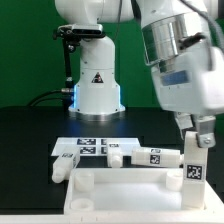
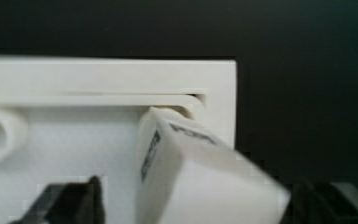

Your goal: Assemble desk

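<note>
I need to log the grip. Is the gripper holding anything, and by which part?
Nothing, it seems: the gripper is open, its fingers standing clear on both sides of the leg at the tabletop corner.

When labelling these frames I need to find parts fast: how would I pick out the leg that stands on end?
Start at the white robot base at the back and come forward to the tabletop panel in front. At its corner on the exterior view's right, below the gripper, one white square-bar leg stands on end; the other legs lie flat behind the panel.
</note>
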### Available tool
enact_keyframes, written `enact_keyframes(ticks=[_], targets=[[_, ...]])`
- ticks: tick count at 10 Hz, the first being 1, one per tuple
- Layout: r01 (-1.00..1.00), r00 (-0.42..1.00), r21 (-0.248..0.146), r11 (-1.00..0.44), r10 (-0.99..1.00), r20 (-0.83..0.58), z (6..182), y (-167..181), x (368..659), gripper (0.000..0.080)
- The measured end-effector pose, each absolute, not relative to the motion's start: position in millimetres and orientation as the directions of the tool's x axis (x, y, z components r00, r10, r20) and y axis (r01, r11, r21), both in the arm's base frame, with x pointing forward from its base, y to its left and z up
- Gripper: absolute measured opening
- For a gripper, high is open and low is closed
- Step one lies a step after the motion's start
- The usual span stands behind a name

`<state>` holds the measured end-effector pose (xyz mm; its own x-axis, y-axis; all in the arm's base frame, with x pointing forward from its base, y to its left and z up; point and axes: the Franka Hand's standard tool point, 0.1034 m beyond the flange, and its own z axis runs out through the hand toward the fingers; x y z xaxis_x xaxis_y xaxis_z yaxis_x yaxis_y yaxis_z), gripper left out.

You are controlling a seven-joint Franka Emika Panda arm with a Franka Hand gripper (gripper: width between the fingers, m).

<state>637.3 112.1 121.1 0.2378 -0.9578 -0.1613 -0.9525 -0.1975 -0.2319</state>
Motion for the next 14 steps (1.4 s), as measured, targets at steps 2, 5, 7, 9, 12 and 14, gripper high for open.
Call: enact_keyframes(ticks=[2,5,7,9,12,14], targets=[[-0.885,0.430,-0.254,-0.391,-0.895,-0.117,119.4,115,640,0.0636],[-0.713,0.687,-0.241,-0.659,-0.725,-0.049,117.3,112,636,0.0645],[-0.497,0.864,-0.184,-0.848,-0.504,-0.014,116.2,105,641,0.0649],[-0.528,0.845,-0.187,-0.829,-0.534,-0.017,115.6,106,641,0.0530],[-0.667,0.740,-0.179,-0.723,-0.670,-0.050,114.8,104,641,0.0292],[-0.780,0.620,-0.172,-0.602,-0.780,-0.081,114.6,102,641,0.0292]])
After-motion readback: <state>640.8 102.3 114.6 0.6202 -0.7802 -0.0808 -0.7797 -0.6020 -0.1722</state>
